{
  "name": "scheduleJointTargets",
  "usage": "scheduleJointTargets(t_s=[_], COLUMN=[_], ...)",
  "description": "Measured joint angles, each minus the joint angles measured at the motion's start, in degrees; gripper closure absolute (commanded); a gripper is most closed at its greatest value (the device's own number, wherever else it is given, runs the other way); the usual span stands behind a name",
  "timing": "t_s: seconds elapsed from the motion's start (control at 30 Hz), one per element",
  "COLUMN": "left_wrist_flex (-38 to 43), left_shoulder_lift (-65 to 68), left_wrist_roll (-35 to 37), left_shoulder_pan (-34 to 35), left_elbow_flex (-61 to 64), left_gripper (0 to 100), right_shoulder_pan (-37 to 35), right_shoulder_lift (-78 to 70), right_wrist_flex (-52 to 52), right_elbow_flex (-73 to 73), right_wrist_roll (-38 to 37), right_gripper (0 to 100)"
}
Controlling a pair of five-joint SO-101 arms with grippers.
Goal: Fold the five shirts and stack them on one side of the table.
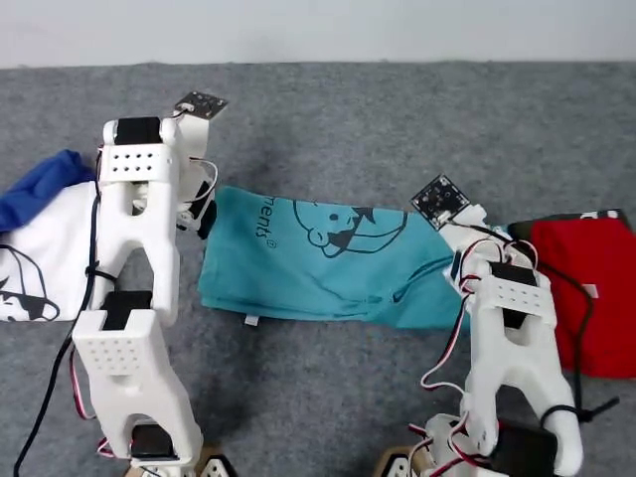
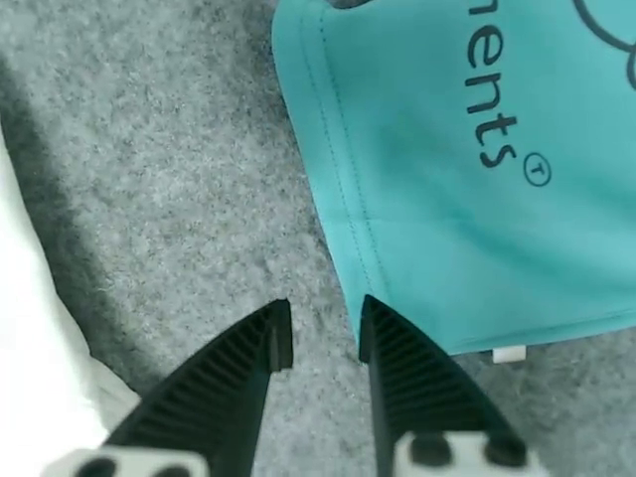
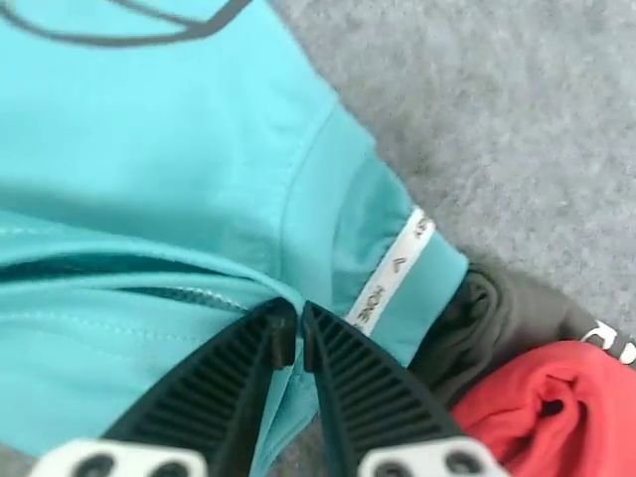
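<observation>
The teal shirt (image 1: pixel 318 263) lies partly folded at mid-frame on the table (image 1: pixel 328 397). The left arm stands at the left of the high view, bent forward, with the left gripper (image 2: pixel 323 333) pointing down at the shirt's left hem. Its fingers are a little apart and hold nothing. The right arm leans in from the lower right. The right gripper (image 3: pixel 295 333) has its fingers nearly together, pinching a fold at the shirt's right end. A white shirt (image 1: pixel 40 248) and a blue shirt (image 1: pixel 40 184) lie at the far left, a red shirt (image 1: pixel 586 288) at the far right.
</observation>
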State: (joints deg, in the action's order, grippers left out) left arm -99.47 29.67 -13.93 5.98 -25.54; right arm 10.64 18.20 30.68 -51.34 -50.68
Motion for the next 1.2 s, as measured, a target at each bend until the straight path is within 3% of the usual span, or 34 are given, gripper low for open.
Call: scheduleJointTargets(t_s=[0.27, 0.47, 0.7, 0.87, 1.03, 1.2], left_wrist_flex=[0.09, 0.09, 0.62, 0.79, 0.79, 1.85], left_shoulder_lift=[0.00, 0.00, 0.00, 0.00, 0.00, 1.49], left_wrist_roll=[0.26, 0.62, 9.76, 17.76, 24.00, 25.14], left_shoulder_pan=[-3.69, -4.48, -1.32, 1.67, 0.79, -3.08], left_elbow_flex=[2.81, 2.81, 2.81, 2.81, 2.81, 2.81], left_gripper=[87, 87, 86, 76, 73, 73], right_shoulder_pan=[0.26, 2.20, 3.43, 3.43, 3.43, 3.43], right_shoulder_lift=[-6.59, -8.00, 1.05, 1.76, 1.76, 1.76], right_wrist_flex=[-4.66, -5.36, 1.23, 10.02, 16.62, 18.37], right_elbow_flex=[0.00, 0.00, 1.23, 9.05, 16.88, 17.93], right_wrist_roll=[0.70, 5.54, 11.96, 14.24, 17.05, 17.23], right_gripper=[97.6, 77.5, 77.2, 77.2, 77.2, 77.2])
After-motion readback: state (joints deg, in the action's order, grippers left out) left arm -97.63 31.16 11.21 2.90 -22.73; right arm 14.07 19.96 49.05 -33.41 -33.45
